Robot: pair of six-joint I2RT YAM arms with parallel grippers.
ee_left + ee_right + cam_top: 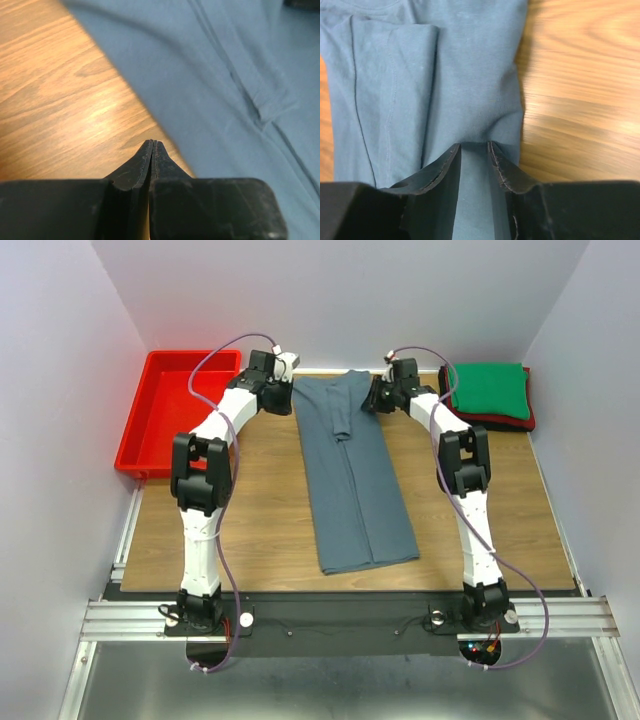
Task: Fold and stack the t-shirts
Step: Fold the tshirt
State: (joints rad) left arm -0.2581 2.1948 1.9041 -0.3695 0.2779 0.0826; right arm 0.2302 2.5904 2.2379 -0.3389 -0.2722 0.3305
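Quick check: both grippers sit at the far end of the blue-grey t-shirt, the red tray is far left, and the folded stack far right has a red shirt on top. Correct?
Not quite. The top external view shows the green t-shirt on top at far right; the red t-shirt shows only as an edge beneath it. The rest stands.

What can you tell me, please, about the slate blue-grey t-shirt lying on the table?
The slate blue-grey t-shirt is soft knit cloth, folded lengthwise into a long narrow strip, a sleeve turned in on top. It lies flat along the wooden table. The right tool, jaws apart, meets its far right edge; the shut left tool sits by its far left edge.
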